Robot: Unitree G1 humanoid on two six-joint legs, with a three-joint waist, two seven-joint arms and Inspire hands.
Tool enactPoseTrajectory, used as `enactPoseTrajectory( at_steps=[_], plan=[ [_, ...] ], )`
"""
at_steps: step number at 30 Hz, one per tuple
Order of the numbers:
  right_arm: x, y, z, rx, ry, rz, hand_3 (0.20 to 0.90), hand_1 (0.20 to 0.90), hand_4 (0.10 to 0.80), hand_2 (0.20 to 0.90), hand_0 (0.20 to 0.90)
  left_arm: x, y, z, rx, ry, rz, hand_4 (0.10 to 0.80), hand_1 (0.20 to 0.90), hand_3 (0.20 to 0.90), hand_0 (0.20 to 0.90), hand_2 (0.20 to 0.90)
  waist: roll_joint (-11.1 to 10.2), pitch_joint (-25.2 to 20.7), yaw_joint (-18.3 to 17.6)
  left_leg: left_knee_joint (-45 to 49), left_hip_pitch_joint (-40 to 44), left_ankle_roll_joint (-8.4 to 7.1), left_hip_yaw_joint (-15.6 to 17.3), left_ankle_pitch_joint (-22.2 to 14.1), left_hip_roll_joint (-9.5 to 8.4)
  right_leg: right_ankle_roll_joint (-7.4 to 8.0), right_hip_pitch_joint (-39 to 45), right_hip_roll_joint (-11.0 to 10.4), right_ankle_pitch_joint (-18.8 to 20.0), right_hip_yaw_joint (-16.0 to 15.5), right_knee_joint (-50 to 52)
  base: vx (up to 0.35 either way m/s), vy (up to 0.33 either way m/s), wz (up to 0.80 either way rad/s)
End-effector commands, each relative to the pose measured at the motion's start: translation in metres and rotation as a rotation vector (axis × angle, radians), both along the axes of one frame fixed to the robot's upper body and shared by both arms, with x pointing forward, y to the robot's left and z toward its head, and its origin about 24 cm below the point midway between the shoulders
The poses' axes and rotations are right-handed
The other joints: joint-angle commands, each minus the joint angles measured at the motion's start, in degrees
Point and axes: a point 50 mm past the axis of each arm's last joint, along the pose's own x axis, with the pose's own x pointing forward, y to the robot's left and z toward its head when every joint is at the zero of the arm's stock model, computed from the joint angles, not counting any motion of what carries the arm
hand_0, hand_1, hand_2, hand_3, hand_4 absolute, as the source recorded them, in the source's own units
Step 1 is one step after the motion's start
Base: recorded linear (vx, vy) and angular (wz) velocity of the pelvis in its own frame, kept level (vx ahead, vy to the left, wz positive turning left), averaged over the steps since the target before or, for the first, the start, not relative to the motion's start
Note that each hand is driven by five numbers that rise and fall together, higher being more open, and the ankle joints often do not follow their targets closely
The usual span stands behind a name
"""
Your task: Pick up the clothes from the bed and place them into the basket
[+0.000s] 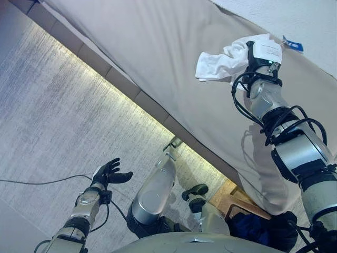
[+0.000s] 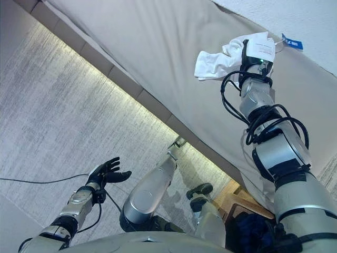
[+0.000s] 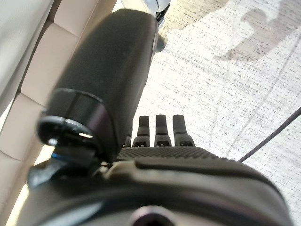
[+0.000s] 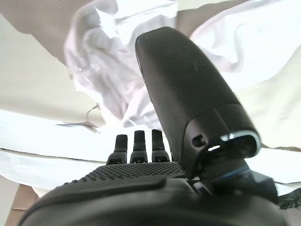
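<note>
Cloth [image 1: 218, 64] at upper right of the bed [image 1: 158, 47] looked soft and light; my right hand [image 1: 256, 57] hung open above it, left hand [image 1: 109, 173] hung released.

— Silver-grey arm shells, black bands at the joints?
— Yes. The left hand [image 1: 108, 173] is dark with white on its back; the right hand [image 1: 258, 64] bears a white cover (some print, unreadable). Black cables loop along the right forearm.

bare bed [image 1: 158, 47] around the white garment [image 1: 218, 63] (floor [image 1: 47, 121] alongside open too).
</note>
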Motion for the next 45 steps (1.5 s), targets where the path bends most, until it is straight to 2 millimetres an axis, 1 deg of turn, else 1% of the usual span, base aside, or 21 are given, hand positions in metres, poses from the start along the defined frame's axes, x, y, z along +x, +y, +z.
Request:
enactPoseTrajectory(
  at_steps=[1, 5, 8, 9, 10, 14, 18, 20, 23, 25, 26, 28, 32, 33, 35, 36, 38, 39, 42, 43, 45],
  plan=[
    [0.0, -0.005, 0.061, -0.079, -0.138, -0.051, 0.9, 0.9, 0.8, 0.9, 0.9, -0.025, 0.005, -0.007, 0.0, 0.016, -0.023, 0.8, 0.9, 0.9, 0.9, 0.9, 1.77, 0.17, 1.03, -2.46, 2.17, 5.4, 6.03, -3.71, 1.42, -3.92, -5.24, -0.63, 0.59, 1.39, 11.74, 0.0, 0.0, 0.0],
    [0.0, -0.02, 0.045, -0.059, 0.033, -0.13, 0.9, 0.9, 0.8, 0.9, 0.9, -0.025, 0.006, -0.004, -0.009, -0.007, -0.032, 0.8, 0.9, 0.9, 0.9, 0.9, 2.13, 0.18, 1.82, -3.57, 0.23, 5.36, 5.7, -2.42, 1.76, -3.63, -7.38, -0.97, -0.13, 0.52, 13.67, -0.007, -0.008, 0.07],
    [-0.001, -0.023, 0.05, -0.102, 0.057, -0.158, 0.9, 0.9, 0.8, 0.9, 0.9, -0.026, 0.008, -0.003, -0.014, -0.026, -0.031, 0.8, 0.9, 0.9, 0.9, 0.9, 2.34, 0.18, 2.4, -3.88, -1.01, 5.31, 5.23, -1.91, 1.88, -3.73, -8.65, -1.07, -0.79, 0.03, 14.8, -0.014, -0.04, 0.14],
    [-0.001, -0.023, 0.052, -0.105, 0.061, -0.161, 0.776, 0.794, 0.676, 0.794, 0.794, -0.027, 0.008, -0.003, -0.014, -0.028, -0.031, 0.8, 0.9, 0.9, 0.9, 0.9, 2.37, 0.18, 2.51, -3.81, -1.21, 5.32, 5.19, -1.91, 1.84, -3.72, -8.85, -1.14, -0.86, -0.01, 15.04, -0.008, -0.05, 0.09],
    [0.0, -0.022, 0.052, -0.111, 0.066, -0.159, 0.2, 0.3, 0.1, 0.3, 0.3, -0.027, 0.009, -0.002, -0.01, -0.031, -0.033, 0.8, 0.9, 0.9, 0.9, 0.9, 2.39, 0.18, 2.73, -3.5, -1.81, 5.39, 5.07, -1.93, 1.81, -3.66, -9.59, -1.15, -0.9, -0.1, 15.64, -0.009, -0.058, 0.05],
    [0.003, -0.011, 0.057, -0.098, -0.019, -0.08, 0.2, 0.3, 0.1, 0.3, 0.3, -0.028, 0.01, -0.001, -0.007, -0.032, -0.026, 0.8, 0.9, 0.9, 0.9, 0.9, 2.24, 0.18, 2.65, -3.21, -1.93, 5.28, 5.02, -2.12, 2.09, -3.53, -9.9, -0.63, -0.88, 0.16, 15.52, -0.008, -0.06, 0.03],
    [0.005, 0.018, 0.073, -0.064, -0.175, 0.092, 0.2, 0.3, 0.1, 0.3, 0.3, -0.029, 0.011, -0.001, 0.006, -0.034, -0.009, 0.8, 0.9, 0.9, 0.9, 0.9, 1.4, 0.18, 1.48, -3.59, -0.11, 4.89, 5.4, -2.88, 3.03, -3.38, -8.76, 0.18, -0.26, 1.42, 13.92, -0.015, -0.058, -0.08],
    [-0.002, 0.044, 0.093, 0.022, -0.341, 0.264, 0.2, 0.3, 0.1, 0.3, 0.3, -0.031, 0.015, -0.002, 0.017, -0.031, 0.029, 0.8, 0.9, 0.9, 0.9, 0.9, 0.22, 0.18, -0.36, -4.77, 3.1, 4.5, 6.23, -3.39, 3.86, -3.15, -6.31, 1.25, 0.54, 3.22, 11.29, -0.007, -0.081, -0.25],
    [-0.017, 0.054, 0.097, 0.101, -0.472, 0.393, 0.2, 0.3, 0.1, 0.3, 0.3, -0.036, 0.021, -0.003, 0.04, -0.014, 0.066, 0.8, 0.9, 0.9, 0.9, 0.9, -1.37, -1.0, -2.97, -6.33, 7.17, 4.23, 7.83, -4.16, 4.71, -2.71, -3.08, 2.2, 1.77, 5.54, 8.12, 0.031, -0.071, -0.38],
    [-0.025, 0.052, 0.096, 0.129, -0.514, 0.423, 0.2, 0.3, 0.1, 0.3, 0.3, -0.04, 0.023, -0.005, 0.051, 0.003, 0.082, 0.8, 0.9, 0.9, 0.9, 0.9, -2.04, -2.38, -4.39, -7.37, 9.22, 4.13, 8.75, -4.57, 5.22, -2.54, -1.66, 2.8, 2.19, 6.73, 6.39, 0.051, -0.054, -0.29],
    [-0.028, 0.05, 0.095, 0.14, -0.541, 0.431, 0.2, 0.3, 0.1, 0.3, 0.3, -0.041, 0.025, -0.005, 0.061, 0.011, 0.08, 0.8, 0.9, 0.9, 0.9, 0.9, -2.31, -3.02, -5.17, -7.74, 10.12, 4.09, 9.29, -4.82, 5.47, -2.48, -0.93, 3.04, 2.37, 7.26, 5.64, 0.086, -0.107, -0.36],
    [-0.051, 0.036, 0.088, 0.043, -0.654, 0.403, 0.2, 0.3, 0.1, 0.3, 0.3, -0.051, 0.03, -0.008, 0.09, 0.052, 0.092, 0.8, 0.9, 0.9, 0.9, 0.9, -3.19, -6.63, -9.22, -9.4, 14.08, 4.0, 12.37, -6.24, 6.2, -2.13, 1.95, 4.67, 2.99, 9.89, 1.4, 0.062, -0.11, -0.42],
    [-0.079, 0.011, 0.064, 0.027, -0.71, 0.346, 0.2, 0.3, 0.1, 0.3, 0.3, -0.06, 0.033, -0.013, 0.139, 0.126, 0.078, 0.8, 0.9, 0.9, 0.9, 0.9, -3.52, -12.14, -15.24, -10.64, 18.23, 4.54, 16.99, -6.41, 6.55, -2.22, 4.54, 7.56, 4.01, 13.54, -4.22, -0.032, -0.061, -0.66],
    [-0.08, 0.01, 0.063, 0.029, -0.711, 0.343, 0.2, 0.3, 0.1, 0.3, 0.3, -0.06, 0.033, -0.013, 0.142, 0.129, 0.076, 0.8, 0.9, 0.9, 0.9, 0.9, -3.54, -12.27, -15.27, -10.69, 18.42, 4.54, 17.18, -6.47, 6.6, -2.22, 4.64, 7.66, 4.01, 13.73, -4.37, 0.061, -0.059, -0.84],
    [-0.094, -0.01, 0.05, 0.029, -0.719, 0.297, 0.2, 0.3, 0.1, 0.3, 0.3, -0.07, 0.033, -0.02, 0.166, 0.201, 0.06, 0.8, 0.9, 0.9, 0.9, 0.9, -3.0, -16.36, -19.4, -12.04, 22.48, 4.65, 19.97, -7.13, 6.81, -2.04, 6.13, 8.91, 3.9, 16.76, -6.47, 0.06, -0.058, -0.62],
    [-0.094, -0.011, 0.05, 0.031, -0.719, 0.294, 0.2, 0.3, 0.1, 0.3, 0.3, -0.07, 0.033, -0.02, 0.167, 0.202, 0.062, 0.8, 0.9, 0.9, 0.9, 0.9, -2.98, -16.55, -19.5, -12.13, 22.42, 4.67, 20.05, -6.97, 6.84, -2.05, 6.04, 8.98, 4.13, 16.81, -6.7, 0.036, -0.059, -0.78],
    [-0.103, -0.028, 0.038, 0.043, -0.687, 0.236, 0.2, 0.3, 0.1, 0.3, 0.3, -0.074, 0.03, -0.025, 0.183, 0.249, 0.031, 0.8, 0.9, 0.9, 0.9, 0.9, -2.27, -19.21, -22.33, -13.58, 25.48, 4.77, 22.21, -7.28, 6.95, -2.07, 7.02, 9.5, 4.58, 18.88, -7.84, 0.074, -0.064, -0.86],
    [-0.11, -0.04, 0.028, 0.061, -0.657, 0.2, 0.2, 0.3, 0.1, 0.3, 0.3, -0.073, 0.026, -0.028, 0.183, 0.271, 0.021, 0.8, 0.9, 0.9, 0.9, 0.9, -1.61, -20.7, -24.72, -14.82, 27.91, 4.69, 23.84, -7.5, 7.05, -2.29, 7.73, 9.98, 4.84, 20.56, -8.77, 0.048, -0.104, -0.66],
    [-0.123, -0.063, 0.004, 0.099, -0.6, 0.105, 0.2, 0.3, 0.1, 0.3, 0.3, -0.072, 0.019, -0.031, 0.173, 0.276, -0.009, 0.8, 0.9, 0.9, 0.9, 0.9, -0.63, -22.41, -28.3, -16.05, 30.66, 4.57, 26.62, -8.11, 7.23, -2.71, 8.46, 10.61, 5.0, 22.6, -10.36, 0.013, -0.087, -0.67],
    [-0.124, -0.065, 0.003, 0.102, -0.597, 0.097, 0.2, 0.3, 0.1, 0.3, 0.3, -0.072, 0.019, -0.031, 0.174, 0.276, -0.013, 0.8, 0.9, 0.9, 0.9, 0.9, -0.6, -22.5, -28.36, -16.08, 30.77, 4.56, 26.8, -8.16, 7.26, -2.73, 8.5, 10.66, 5.03, 22.73, -10.47, 0.003, -0.093, -0.68],
    [-0.137, -0.083, -0.02, 0.162, -0.542, 0.022, 0.2, 0.3, 0.1, 0.3, 0.3, -0.071, 0.012, -0.034, 0.165, 0.278, -0.036, 0.8, 0.9, 0.9, 0.9, 0.9, -0.37, -23.54, -30.57, -16.39, 32.24, 4.51, 28.63, -8.79, 7.34, -2.91, 9.06, 11.04, 5.21, 24.19, -11.99, 0.016, -0.113, -0.55]
  ],
)
